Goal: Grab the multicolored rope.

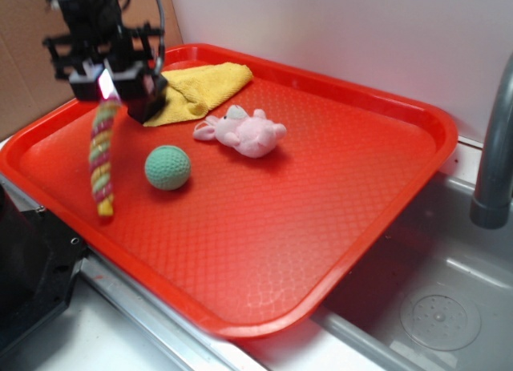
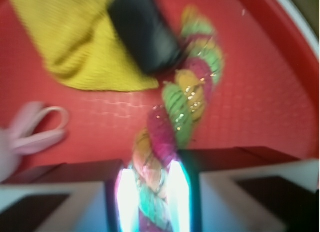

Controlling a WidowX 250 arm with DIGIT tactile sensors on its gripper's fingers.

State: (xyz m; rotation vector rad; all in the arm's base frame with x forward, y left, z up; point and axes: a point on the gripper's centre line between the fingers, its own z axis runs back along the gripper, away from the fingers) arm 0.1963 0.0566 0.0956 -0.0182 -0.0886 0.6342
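The robot's black hand (image 1: 106, 86) is pinched shut on the top end of the soft, braided pink, yellow and green rope (image 1: 102, 157). The rope hangs down above the red plastic tray (image 1: 321, 187), near its left edge. The grab looks done.

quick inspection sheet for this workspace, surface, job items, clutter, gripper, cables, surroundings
surface: red tray, textured, set over a metal sink
job's things: multicolored rope hangs from the gripper, lower end at or near the tray
clutter: yellow cloth at the back, pink plush toy, teal knitted ball, all apart from the rope
grippers: gripper shut on the rope's top end
cables: black cable running up from the gripper
surroundings: grey faucet to the right, white wall behind, cardboard at the left
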